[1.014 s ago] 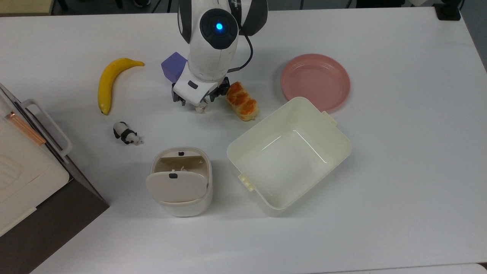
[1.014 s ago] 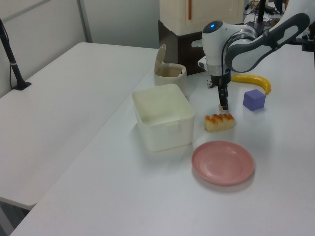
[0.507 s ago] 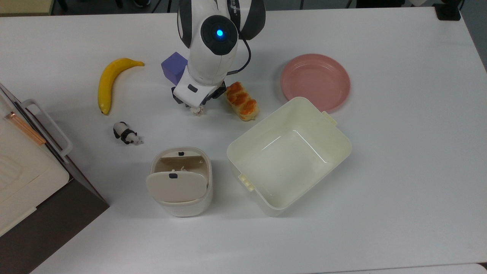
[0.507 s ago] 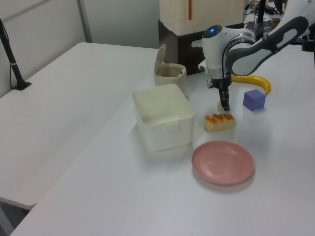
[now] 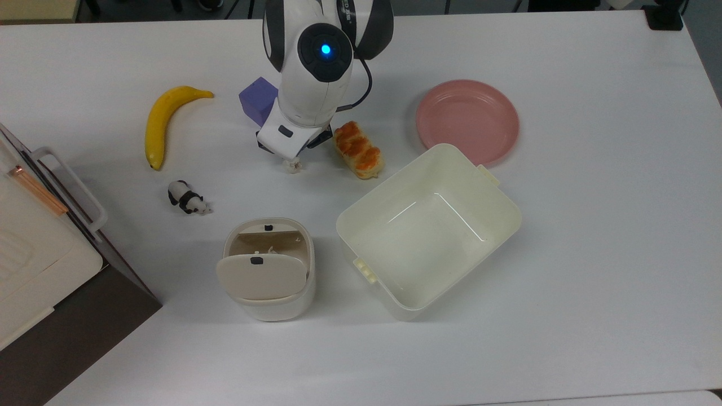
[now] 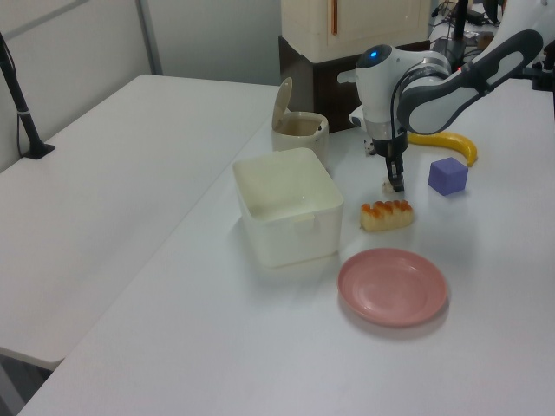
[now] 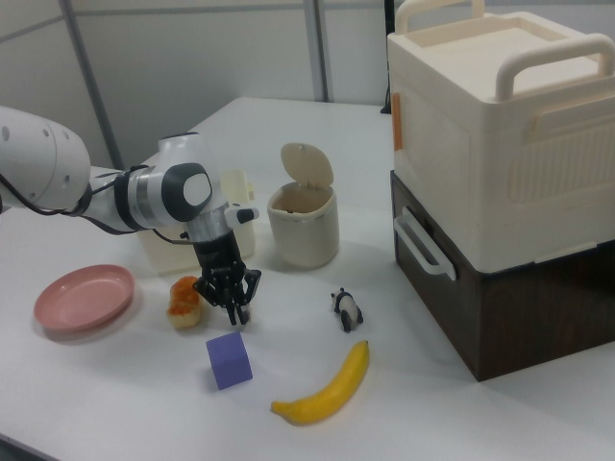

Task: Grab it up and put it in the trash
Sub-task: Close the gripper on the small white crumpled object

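The paper wad (image 5: 292, 164) is pinched by the gripper (image 5: 292, 162); it could get dropped short of the trash (image 5: 267, 270) if barely caught.

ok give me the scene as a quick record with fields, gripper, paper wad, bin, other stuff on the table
gripper: down at the table, fingers closed around the paper wad
paper wad: between the fingertips, at table level, between purple cube and bread roll in the top view
bin: flap lid tilted open, standing beside the tub
tub: cream, open, nothing in it
purple cube: partly behind the arm in the top view
bread roll: on the table
banana: on the table
panda toy: on the table
pink plate: bare
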### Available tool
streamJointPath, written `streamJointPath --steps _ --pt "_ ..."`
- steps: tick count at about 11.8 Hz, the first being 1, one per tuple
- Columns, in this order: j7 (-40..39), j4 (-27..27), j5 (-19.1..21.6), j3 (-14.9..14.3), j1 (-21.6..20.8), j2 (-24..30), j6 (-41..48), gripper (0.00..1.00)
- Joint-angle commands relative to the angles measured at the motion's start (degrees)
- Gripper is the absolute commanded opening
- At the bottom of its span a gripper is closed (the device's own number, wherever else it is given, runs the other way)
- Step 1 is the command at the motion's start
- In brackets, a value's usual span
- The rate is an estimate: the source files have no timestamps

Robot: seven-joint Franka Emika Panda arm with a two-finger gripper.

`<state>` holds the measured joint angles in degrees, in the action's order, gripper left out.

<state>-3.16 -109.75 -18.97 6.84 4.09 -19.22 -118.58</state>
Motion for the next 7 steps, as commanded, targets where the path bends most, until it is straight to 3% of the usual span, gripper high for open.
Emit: streamJointPath --steps 1,4,7 --pt "-0.4 0.0 -0.8 -0.2 0.0 0.8 -2.1 0.07" --pt "0.0 5.4 0.0 0.2 -0.1 2.2 -1.8 0.06" --pt "0.0 12.3 4.1 0.2 -0.1 2.4 -1.9 0.06"
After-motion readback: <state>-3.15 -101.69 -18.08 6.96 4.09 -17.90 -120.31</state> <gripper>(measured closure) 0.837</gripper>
